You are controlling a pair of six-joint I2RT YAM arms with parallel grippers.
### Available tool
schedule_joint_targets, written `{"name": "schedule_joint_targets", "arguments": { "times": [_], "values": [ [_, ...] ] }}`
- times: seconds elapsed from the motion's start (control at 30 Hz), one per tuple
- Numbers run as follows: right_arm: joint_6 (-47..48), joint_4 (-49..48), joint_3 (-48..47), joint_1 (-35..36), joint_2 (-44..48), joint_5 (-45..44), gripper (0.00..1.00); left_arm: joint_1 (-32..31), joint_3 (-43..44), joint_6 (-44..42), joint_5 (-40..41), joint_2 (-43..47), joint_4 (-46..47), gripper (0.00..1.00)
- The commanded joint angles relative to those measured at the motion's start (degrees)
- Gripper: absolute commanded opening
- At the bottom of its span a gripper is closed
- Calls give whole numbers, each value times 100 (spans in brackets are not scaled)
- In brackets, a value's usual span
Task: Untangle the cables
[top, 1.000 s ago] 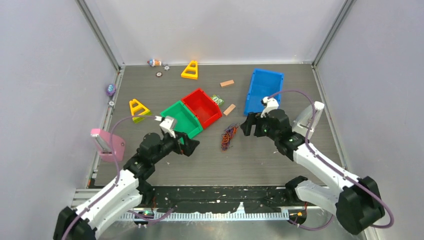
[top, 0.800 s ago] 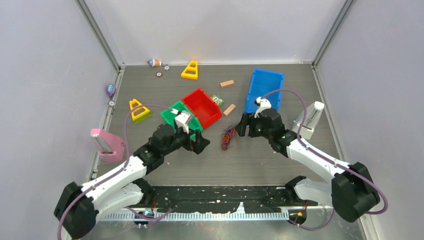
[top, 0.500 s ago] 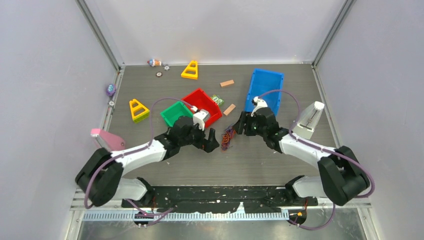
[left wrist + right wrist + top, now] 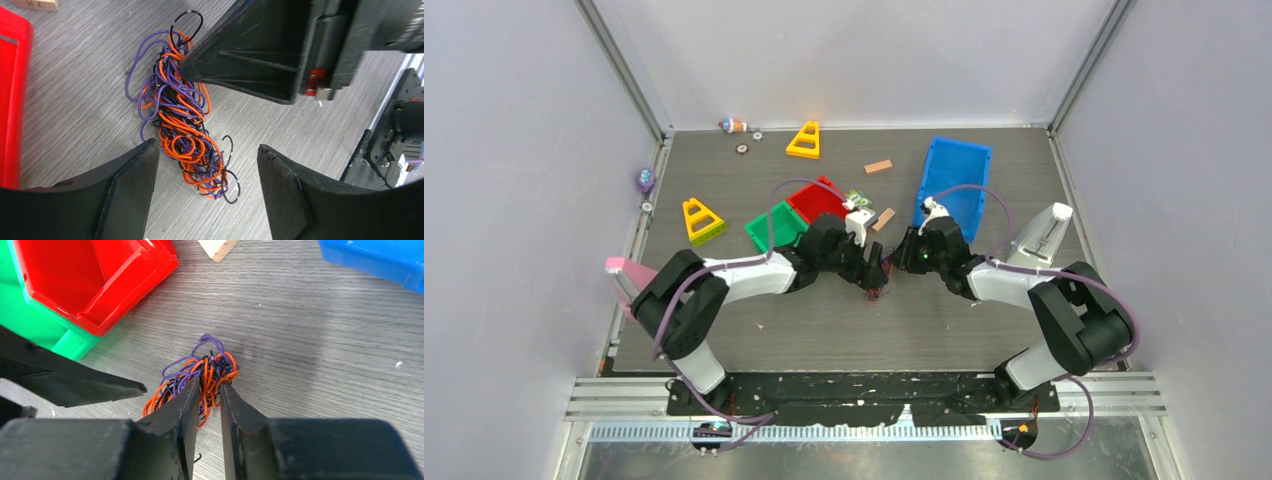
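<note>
Both arms had swung inward between pale walls (image 4: 854,60), meeting mid-frame over the grey table (image 4: 984,320) beside the red bin (image 4: 816,200) and green bin (image 4: 774,222). Left gripper (image 4: 207,150) stood spread astride the cables (image 4: 182,120); right gripper (image 4: 206,385) pinched strands at their end. Overhead, the arms hid most of that orange-purple tangle, plain in both wrist views.
</note>
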State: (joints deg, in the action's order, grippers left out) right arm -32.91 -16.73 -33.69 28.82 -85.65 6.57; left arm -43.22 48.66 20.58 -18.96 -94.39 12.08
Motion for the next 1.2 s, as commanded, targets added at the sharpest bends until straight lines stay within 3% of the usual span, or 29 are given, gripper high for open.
{"name": "schedule_joint_targets", "arguments": {
  "times": [0.0,0.1,0.2,0.23,0.33,0.37,0.6,0.83,1.03,1.1,1.17],
  "values": [
    [-39,-364,-143,19,-42,66,24,-46,315,-54,-163,-348,-40,70],
    [-1,-349,-127,19,-16,102,14,-46,502,-120,-90,-592,-319,66],
    [13,-359,-54,21,34,115,7,-48,720,-110,-56,-856,-589,50],
    [21,-342,-43,20,41,99,6,-46,767,-96,-50,-915,-696,42],
    [102,-68,-46,19,152,-55,5,-31,1015,-79,-57,-1164,-1023,3],
    [127,16,-62,23,192,-194,5,-22,1072,-73,-94,-1207,-1126,0],
    [293,1126,-15,-273,768,-1144,5,331,629,104,-428,-833,-685,0],
    [258,1181,725,-1580,1700,-780,5,679,118,236,-762,-354,-99,0],
    [592,1261,938,-1804,2279,-582,5,690,23,140,-1009,-173,74,0],
    [743,1145,967,-1809,2337,-199,13,692,-5,150,-1147,-163,205,0],
    [791,874,1015,-1809,2385,241,63,691,-10,153,-1292,-159,324,0]
  ]
}}
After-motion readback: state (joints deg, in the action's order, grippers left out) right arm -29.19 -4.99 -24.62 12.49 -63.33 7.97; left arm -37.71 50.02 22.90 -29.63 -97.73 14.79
